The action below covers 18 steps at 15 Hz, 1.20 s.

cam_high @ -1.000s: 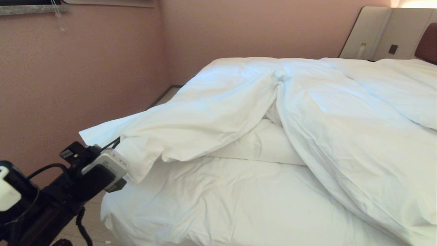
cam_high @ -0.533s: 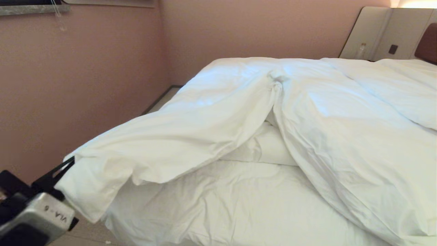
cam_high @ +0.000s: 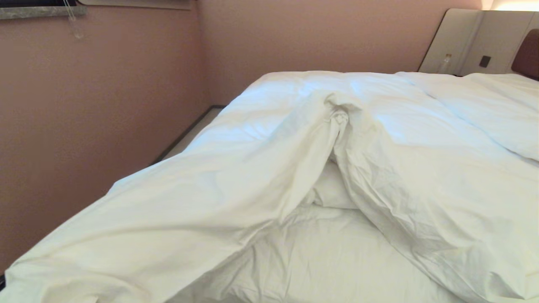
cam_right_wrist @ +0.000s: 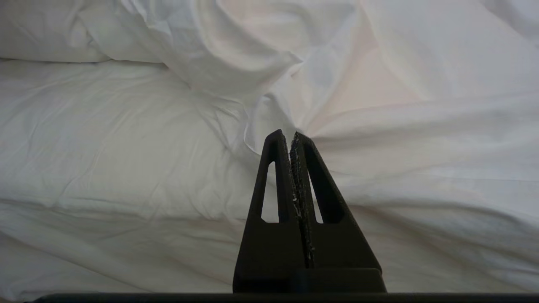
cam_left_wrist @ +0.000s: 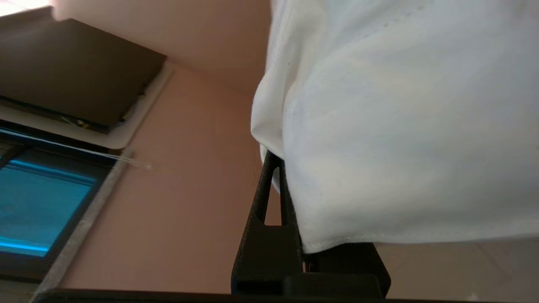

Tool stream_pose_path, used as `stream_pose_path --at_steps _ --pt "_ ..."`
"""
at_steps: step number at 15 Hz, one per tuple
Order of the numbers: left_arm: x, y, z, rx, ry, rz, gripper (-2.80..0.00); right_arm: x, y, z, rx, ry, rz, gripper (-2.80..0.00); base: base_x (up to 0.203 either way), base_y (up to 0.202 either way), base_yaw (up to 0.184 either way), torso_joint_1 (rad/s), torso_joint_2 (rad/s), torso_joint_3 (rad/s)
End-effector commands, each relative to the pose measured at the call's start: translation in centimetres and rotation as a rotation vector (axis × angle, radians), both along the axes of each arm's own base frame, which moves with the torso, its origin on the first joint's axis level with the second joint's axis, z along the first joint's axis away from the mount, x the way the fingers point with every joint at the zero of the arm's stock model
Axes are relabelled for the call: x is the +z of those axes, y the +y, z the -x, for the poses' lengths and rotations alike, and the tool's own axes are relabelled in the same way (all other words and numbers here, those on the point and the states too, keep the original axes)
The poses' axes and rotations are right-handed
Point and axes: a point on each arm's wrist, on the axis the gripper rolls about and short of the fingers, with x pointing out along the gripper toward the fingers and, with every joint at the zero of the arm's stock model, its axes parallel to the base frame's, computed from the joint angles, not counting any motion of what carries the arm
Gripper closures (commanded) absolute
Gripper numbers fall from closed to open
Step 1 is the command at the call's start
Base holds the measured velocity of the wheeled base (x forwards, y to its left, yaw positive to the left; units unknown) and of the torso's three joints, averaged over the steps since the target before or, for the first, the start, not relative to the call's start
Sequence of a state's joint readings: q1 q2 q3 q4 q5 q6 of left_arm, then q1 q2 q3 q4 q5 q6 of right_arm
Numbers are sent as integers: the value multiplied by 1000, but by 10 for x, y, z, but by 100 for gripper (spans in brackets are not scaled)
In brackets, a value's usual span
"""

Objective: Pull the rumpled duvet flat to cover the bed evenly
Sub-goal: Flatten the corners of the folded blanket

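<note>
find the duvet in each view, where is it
Head view: the duvet runs from the far end to the bottom left corner.
Left wrist view: it fills the upper right, pinched in the left gripper.
Right wrist view: it fills the right side and top.
Shared landmark: the pink wall.

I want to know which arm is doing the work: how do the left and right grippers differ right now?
The left gripper is shut on a corner of the duvet, with the pink wall behind it; the right gripper is shut with nothing between its fingers. The left is draped in cloth; the right is bare, its tips at a pucker of white bedding. Both are black and shut.
</note>
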State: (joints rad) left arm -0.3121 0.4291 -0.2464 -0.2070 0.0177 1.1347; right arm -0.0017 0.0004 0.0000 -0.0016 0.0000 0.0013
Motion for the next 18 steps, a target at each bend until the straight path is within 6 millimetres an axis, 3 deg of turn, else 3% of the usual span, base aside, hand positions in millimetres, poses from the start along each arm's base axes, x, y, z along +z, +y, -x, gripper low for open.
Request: stream_pose_path --at_steps 1,11,18 --pt "-1 6 19 0 -59 13 0 0 0 0 0 0 0 0 0 0 0 0 0 0" --pt "-1 11 26 111 -59 20 0 0 0 0 2 1 0 0 0 0 0 0 0 0" --pt "-4 17 25 371 -42 -39 0 0 0 0 0 0 0 0 0 0 0 0 0 0"
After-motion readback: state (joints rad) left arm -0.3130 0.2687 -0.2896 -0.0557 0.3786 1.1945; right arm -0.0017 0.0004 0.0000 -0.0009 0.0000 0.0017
